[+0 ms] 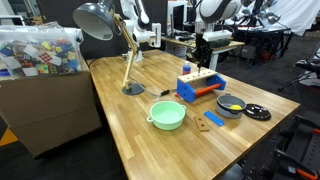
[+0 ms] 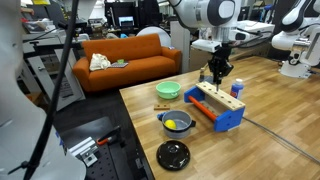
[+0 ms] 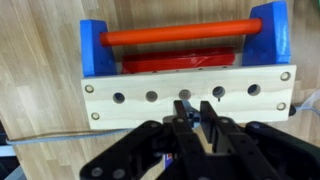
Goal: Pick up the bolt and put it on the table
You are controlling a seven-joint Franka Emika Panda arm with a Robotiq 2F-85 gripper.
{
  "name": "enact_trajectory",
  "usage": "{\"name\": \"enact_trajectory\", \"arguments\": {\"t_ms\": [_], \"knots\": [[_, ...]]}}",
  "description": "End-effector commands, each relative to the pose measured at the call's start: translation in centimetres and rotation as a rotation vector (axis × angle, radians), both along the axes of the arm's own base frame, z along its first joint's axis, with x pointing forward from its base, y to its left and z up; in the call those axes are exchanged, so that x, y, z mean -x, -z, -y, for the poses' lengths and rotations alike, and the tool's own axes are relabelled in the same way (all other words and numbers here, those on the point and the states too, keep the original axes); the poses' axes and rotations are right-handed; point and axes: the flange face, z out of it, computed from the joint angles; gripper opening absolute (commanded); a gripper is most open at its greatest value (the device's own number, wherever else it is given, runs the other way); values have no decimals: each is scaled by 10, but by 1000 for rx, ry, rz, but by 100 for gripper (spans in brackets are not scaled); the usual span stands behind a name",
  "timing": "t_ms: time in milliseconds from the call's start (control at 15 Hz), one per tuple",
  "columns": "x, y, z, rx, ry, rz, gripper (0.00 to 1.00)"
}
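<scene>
Bolt (image 3: 184, 98) seems seated in the middle hole of the toolbox plank (image 3: 60, 100); our jaws are mostly closed, most likely on it.

In the wrist view the hand (image 3: 197, 118) is cut off by the bottom edge. Its dark fingers (image 3: 180, 112) cover the middle of the toolbox's wooden board (image 3: 120, 98). What lies between them is too dark to tell, bolt or not, but they are mostly closed. In both exterior views the hand (image 1: 200, 64) (image 2: 216, 78) is just above the board. The tabletop (image 1: 130, 125) (image 2: 290, 110) runs out of frame in each.
</scene>
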Motion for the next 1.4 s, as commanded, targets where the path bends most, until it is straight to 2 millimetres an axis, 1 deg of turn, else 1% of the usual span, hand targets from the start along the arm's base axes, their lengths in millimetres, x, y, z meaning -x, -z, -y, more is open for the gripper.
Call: {"name": "enact_trajectory", "arguments": {"t_ms": [0, 200, 333, 467, 667, 800, 933, 1200, 1333], "knots": [[18, -37, 6, -12, -27, 52, 5], [35, -71, 5, -17, -50, 93, 5], [51, -87, 0, -22, -82, 98, 5], [69, -98, -11, -36, -122, 98, 5], [93, -110, -34, -57, -194, 100, 5], [101, -110, -52, -42, -228, 92, 5], [104, -104, -71, -8, -260, 84, 5], [104, -77, -109, 42, -398, 9, 5], [105, -54, -129, 83, -464, -38, 5]]}}
